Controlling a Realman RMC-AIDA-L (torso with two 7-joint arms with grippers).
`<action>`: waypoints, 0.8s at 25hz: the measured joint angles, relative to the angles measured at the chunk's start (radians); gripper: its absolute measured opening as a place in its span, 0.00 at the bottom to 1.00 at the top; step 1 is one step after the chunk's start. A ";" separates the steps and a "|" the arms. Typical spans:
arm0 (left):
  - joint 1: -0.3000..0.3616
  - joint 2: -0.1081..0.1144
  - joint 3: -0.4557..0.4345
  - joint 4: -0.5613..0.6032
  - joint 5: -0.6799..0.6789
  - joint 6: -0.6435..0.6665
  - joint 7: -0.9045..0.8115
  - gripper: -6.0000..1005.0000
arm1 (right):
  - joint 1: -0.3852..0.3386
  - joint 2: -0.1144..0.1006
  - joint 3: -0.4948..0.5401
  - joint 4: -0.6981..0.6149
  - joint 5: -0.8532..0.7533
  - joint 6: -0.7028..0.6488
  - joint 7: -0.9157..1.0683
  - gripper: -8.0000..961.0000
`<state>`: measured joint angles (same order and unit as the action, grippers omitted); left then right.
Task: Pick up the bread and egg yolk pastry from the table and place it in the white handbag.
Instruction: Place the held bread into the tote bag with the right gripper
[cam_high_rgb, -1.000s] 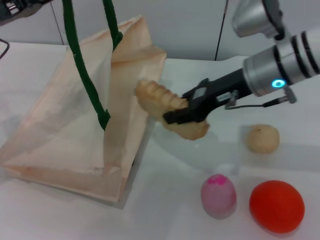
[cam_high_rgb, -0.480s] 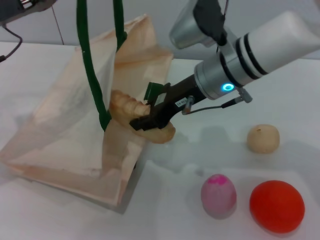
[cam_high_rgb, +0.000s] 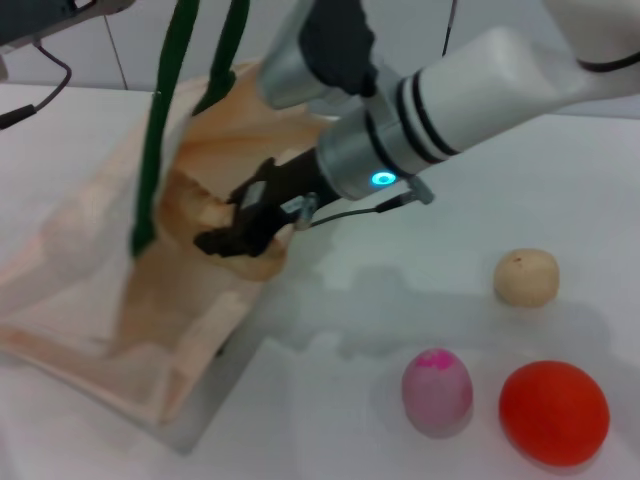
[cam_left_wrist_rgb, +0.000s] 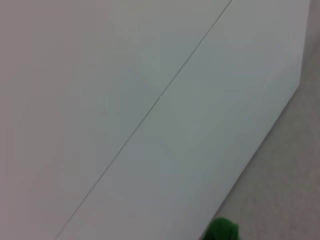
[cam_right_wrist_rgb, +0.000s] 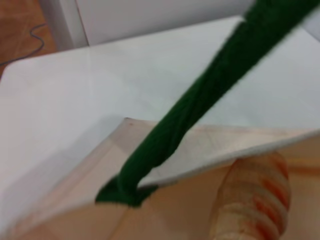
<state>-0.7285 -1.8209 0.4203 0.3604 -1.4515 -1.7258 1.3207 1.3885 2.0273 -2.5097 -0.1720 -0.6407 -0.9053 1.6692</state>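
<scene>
The white handbag (cam_high_rgb: 70, 290) lies slanted on the table at the left, its dark green handles (cam_high_rgb: 165, 120) pulled up out of the top of the head view. My right gripper (cam_high_rgb: 232, 225) is shut on the bread (cam_high_rgb: 258, 260), a striped ridged loaf, and holds it in the bag's open mouth. In the right wrist view the bread (cam_right_wrist_rgb: 255, 200) sits just past the bag's rim (cam_right_wrist_rgb: 200, 155), under a green handle (cam_right_wrist_rgb: 200, 115). The egg yolk pastry (cam_high_rgb: 526, 277) rests alone on the table at the right. Only part of my left arm (cam_high_rgb: 40, 15) shows, at the top left.
A pink-topped egg shape (cam_high_rgb: 436, 392) and a bigger orange-red ball (cam_high_rgb: 553, 412) sit near the front right of the table. The left wrist view shows only a white surface, a grey-brown surface past its edge and a bit of green handle (cam_left_wrist_rgb: 222, 231).
My right gripper has carried the bread leftward from beside the bag into its mouth. The handles have shifted left and the bag's opening has spread wider.
</scene>
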 joint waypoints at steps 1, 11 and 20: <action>-0.003 -0.001 0.000 0.000 0.001 0.000 0.000 0.14 | 0.001 0.000 0.001 -0.022 0.000 0.016 0.000 0.32; -0.014 -0.006 0.000 -0.006 0.044 0.014 0.003 0.14 | 0.013 -0.001 0.020 -0.101 -0.001 0.104 0.012 0.31; -0.058 -0.026 0.000 -0.039 0.054 -0.026 0.008 0.15 | 0.003 0.004 0.020 -0.113 -0.134 0.274 0.129 0.31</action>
<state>-0.7865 -1.8469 0.4203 0.3216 -1.3979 -1.7515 1.3288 1.3910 2.0309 -2.4897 -0.2852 -0.7747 -0.6313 1.7982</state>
